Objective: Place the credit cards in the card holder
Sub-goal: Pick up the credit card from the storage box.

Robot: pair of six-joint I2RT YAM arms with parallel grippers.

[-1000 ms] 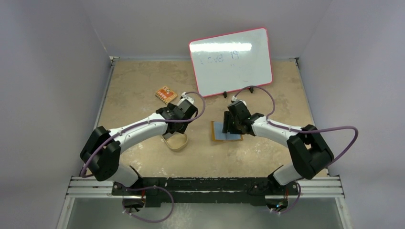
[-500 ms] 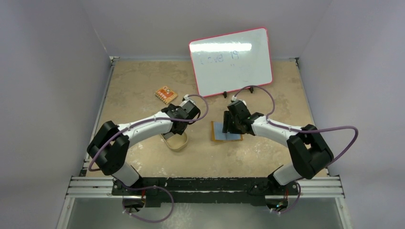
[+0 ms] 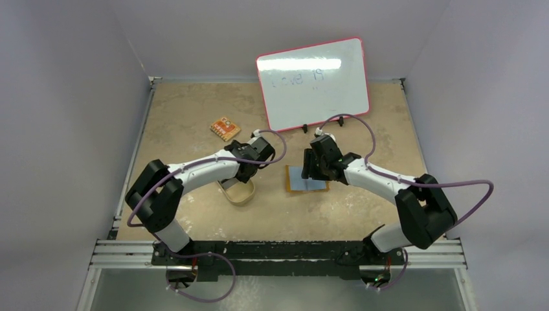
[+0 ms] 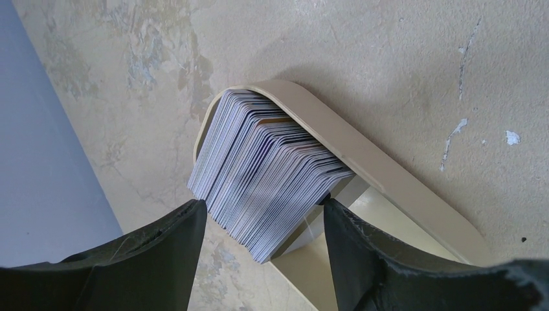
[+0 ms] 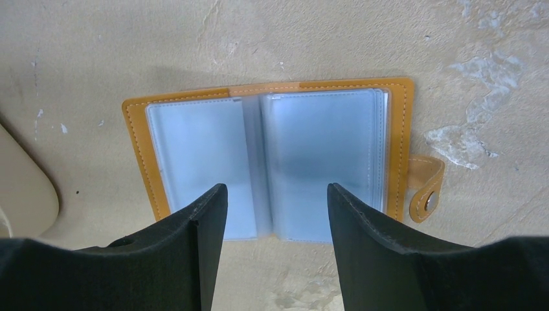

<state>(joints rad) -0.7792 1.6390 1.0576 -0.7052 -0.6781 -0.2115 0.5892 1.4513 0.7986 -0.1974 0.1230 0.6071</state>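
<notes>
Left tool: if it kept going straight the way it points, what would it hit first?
Most likely the stack of credit cards standing on edge in the tan dish; the left tool is open with the stack centred between its fingers. Depth is unclear.

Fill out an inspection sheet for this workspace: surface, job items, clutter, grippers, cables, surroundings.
Surface: beige table, mottled, with pale scuffed patches.
Job's things: credit cards stacked on edge in the tan dish; card holder lying open, blue-grey sleeves up, no card seen in them.
Clutter: orange patterned piece at the far left.
Grippers: left gripper open, fingers either side of the stack; right gripper open over the card holder, empty.
Cables: purple cables looping along both arms.
Surroundings: whiteboard at the back; grey walls.
</notes>
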